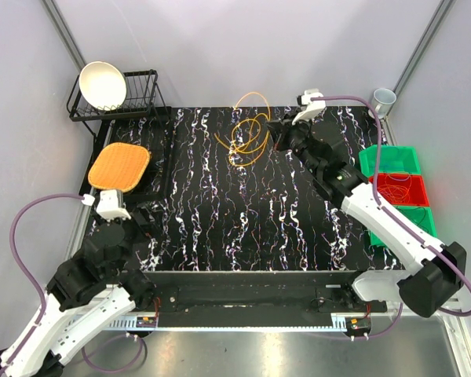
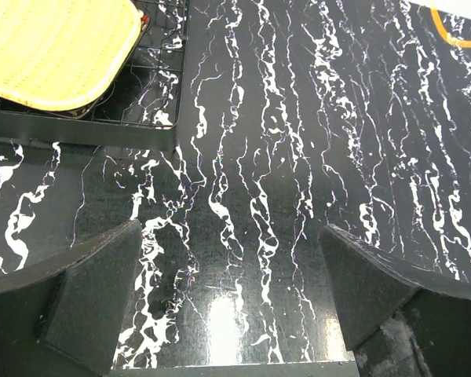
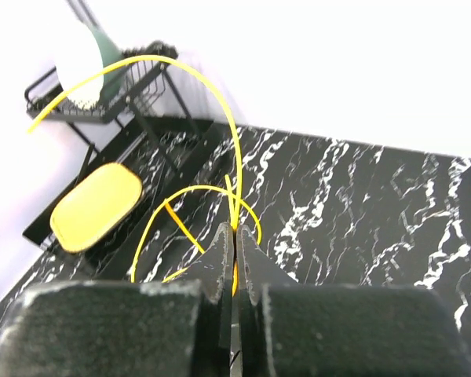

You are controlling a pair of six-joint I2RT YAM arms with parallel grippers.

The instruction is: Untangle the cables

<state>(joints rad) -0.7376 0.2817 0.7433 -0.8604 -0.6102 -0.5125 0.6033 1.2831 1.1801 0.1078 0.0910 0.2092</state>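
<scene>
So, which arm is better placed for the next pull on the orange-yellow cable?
The right. The right claw is shut on the orange-yellow cable at the far side of the table. The left claw is open over bare table near the front left, far from it.

1. The cables (image 1: 245, 144) lay at the far middle of the table (image 1: 243, 228).
2. The right gripper (image 3: 234, 234) sat just right of them.
3. A rack (image 1: 144, 100) stood at the far left, with a bowl (image 1: 102, 85) in it.
4. Bins (image 1: 392, 162) lined the right edge.
</scene>
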